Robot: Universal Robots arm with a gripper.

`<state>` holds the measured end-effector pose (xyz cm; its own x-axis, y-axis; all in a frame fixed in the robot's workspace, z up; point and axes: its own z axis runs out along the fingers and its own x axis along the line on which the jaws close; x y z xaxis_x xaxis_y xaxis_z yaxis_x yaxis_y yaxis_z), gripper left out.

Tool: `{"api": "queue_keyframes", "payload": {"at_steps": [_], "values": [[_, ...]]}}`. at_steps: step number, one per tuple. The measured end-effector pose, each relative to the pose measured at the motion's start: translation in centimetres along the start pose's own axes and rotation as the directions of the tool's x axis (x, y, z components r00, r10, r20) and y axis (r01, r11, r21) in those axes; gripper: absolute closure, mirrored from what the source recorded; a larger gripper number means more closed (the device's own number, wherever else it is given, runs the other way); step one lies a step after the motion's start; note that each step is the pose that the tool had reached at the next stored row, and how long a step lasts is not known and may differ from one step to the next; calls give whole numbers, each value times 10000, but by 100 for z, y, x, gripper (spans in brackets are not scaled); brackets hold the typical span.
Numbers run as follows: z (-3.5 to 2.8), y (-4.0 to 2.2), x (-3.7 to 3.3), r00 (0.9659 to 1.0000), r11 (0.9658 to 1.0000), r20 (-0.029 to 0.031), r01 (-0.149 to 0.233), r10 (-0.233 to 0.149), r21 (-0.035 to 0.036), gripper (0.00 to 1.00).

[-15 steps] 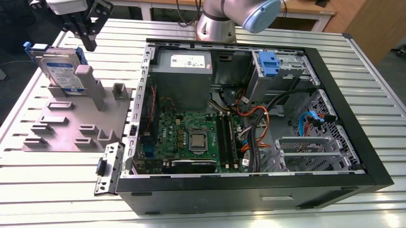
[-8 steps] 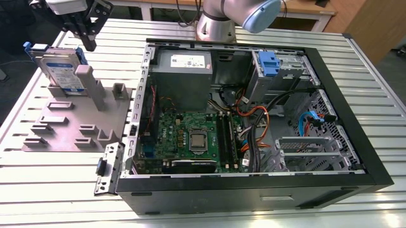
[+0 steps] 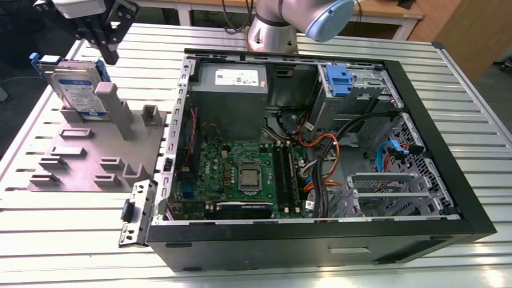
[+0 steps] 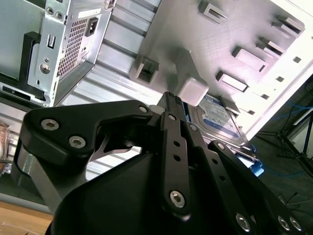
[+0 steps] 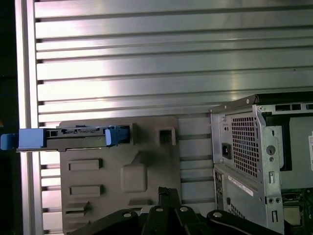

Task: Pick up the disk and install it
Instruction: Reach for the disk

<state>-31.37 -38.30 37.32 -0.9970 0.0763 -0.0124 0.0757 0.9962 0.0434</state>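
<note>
Standing beside the slatted metal tabletop [image 3: 72, 228], I saw the disk [image 3: 76, 90] upright on its edge in a grey holder plate [image 3: 88, 159], at the exterior view's left of the open computer case [image 3: 320, 243]. Its white-and-blue label faced the camera, and the blue carrier framed it. The plate lay flat on the tabletop, just beside the case. The disk stood at the plate's far end, with a tall grey post [image 3: 120, 117] next to it.

The gripper [image 3: 110, 57] hung in the air above that end of the plate, near the top of the disk but apart from it. In the second wrist view the black fingers [image 4: 172, 142] came to one point, pressed together with nothing between them, and the disk [image 4: 215, 115] lay beyond their tips. In the first wrist view the disk [image 5: 73, 137] appeared edge-on, with blue carrier parts at both ends, and the gripper [image 5: 167, 192] was over the plate, to one side of the disk.

Inside the case were the grey power supply [image 3: 232, 99] at the far wall, the green motherboard [image 3: 240, 174] nearer to the camera, and a blue caddy [image 3: 339, 81] in the drive bay. The disk was not yet in the case.
</note>
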Motion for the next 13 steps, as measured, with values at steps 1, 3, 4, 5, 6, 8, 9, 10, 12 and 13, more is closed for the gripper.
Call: {"api": "queue_keyframes", "payload": {"at_steps": [1,3,4,5,6,8,9,10,12,13], "values": [[0,-1,10,10000,10000,0,0,0,0,89],[0,-2,29,10000,10000,1,-1,1,0,89],[1,-3,41,10000,10000,0,0,0,-1,89],[1,-4,54,10000,10000,1,0,0,0,89],[1,-5,66,10000,10000,0,0,0,0,89],[2,-7,94,10000,10000,1,0,0,-1,89],[2,-8,109,10000,10000,1,0,0,0,89],[2,-9,123,10000,10000,0,0,0,0,89],[2,-11,149,10000,10000,0,0,0,0,89],[3,-11,152,10000,10000,0,0,0,0,89]]}}
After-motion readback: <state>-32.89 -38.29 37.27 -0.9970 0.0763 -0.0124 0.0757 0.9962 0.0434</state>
